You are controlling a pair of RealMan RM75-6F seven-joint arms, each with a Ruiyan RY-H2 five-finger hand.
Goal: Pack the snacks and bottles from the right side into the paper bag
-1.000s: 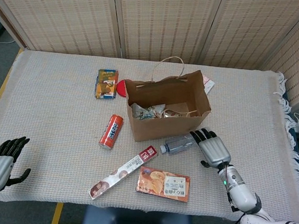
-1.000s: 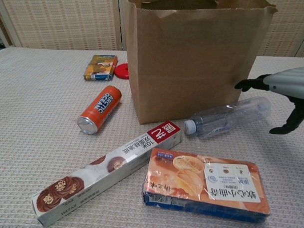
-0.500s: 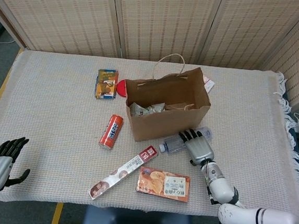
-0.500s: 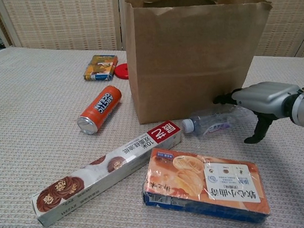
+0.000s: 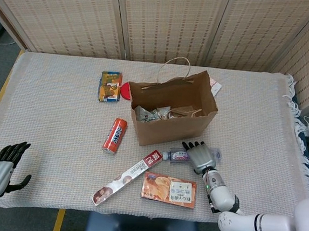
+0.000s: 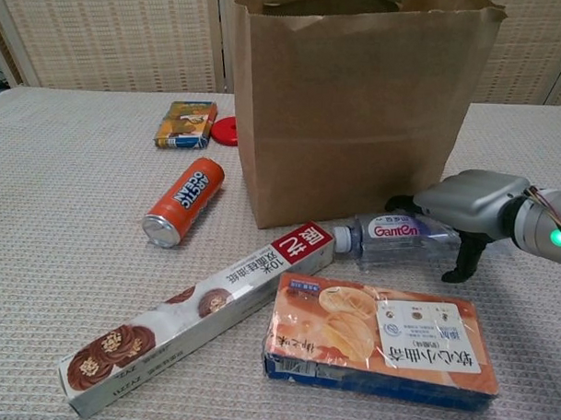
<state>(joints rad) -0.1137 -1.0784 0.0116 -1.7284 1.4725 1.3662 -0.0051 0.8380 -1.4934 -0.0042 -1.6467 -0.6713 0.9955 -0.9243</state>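
Left robot hand (image 5: pixel 1 168) just idles at the tabletop's near left corner, fingers apart, holding nothing. Can (image 5: pixel 115 135) lies loose left of the bag, long baking-paper box (image 5: pixel 127 177) and cracker pack (image 5: pixel 168 189) near the front edge, waiting to be packed. Bag (image 5: pixel 172 115) stands mid-tabletop, mouth up for loading. Right robot hand (image 5: pixel 201 156) lies over the bottle (image 6: pixel 395 234), fingers curling round it just in front of the bag, probably so it can lift it in.

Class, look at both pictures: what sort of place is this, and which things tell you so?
Probably an indoor robot test room, not a shop: a cloth-covered table, woven screens behind it, and a robot's right hand on a water bottle.
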